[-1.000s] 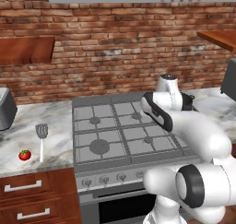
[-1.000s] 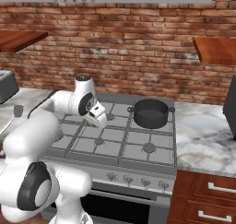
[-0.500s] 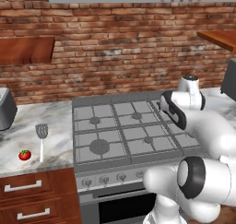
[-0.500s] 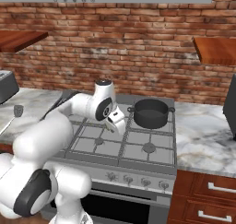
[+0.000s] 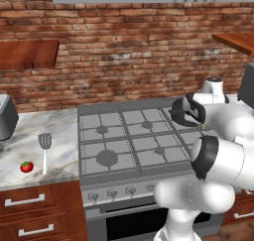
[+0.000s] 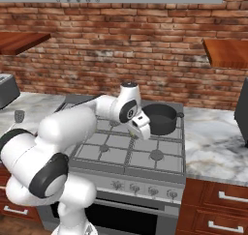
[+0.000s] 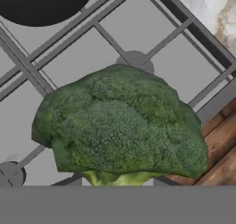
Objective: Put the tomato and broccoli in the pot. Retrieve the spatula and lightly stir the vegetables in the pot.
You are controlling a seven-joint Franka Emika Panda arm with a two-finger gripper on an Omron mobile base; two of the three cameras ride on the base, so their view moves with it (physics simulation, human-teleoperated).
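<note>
Gripper (image 6: pixel 142 131) hangs above the steel gas stove (image 5: pixel 129 146), just short of the small dark round pot (image 6: pixel 160 119) that sits on the back right burner. Fingers are closed on the dark green bumpy broccoli floret (image 7: pixel 120 124); in the hand view the floret fills the space in front of the hand, pale stalk toward the fingertips, with stove grates beneath it and the pot's black rim (image 7: pixel 41 4) at the far corner of that view. So the broccoli is in the air, not yet over the pot's mouth.

Small round red tomato (image 5: pixel 27 166) lies on the marble counter (image 5: pixel 30 146) near its front edge, left of the stove. Grey slotted metal spatula (image 5: pixel 44 150) lies just beside it, head toward the back wall, handle toward the front edge. Both well apart from the pot.

Judged risks:
- A release now would drop the floret onto the grates, where it could roll off the front of the stove.
- Grip looks to be on the stalk end only; a quick swing could shake the floret loose.
- A low approach could catch the pot rim or handle and shove the pot off its burner.
</note>
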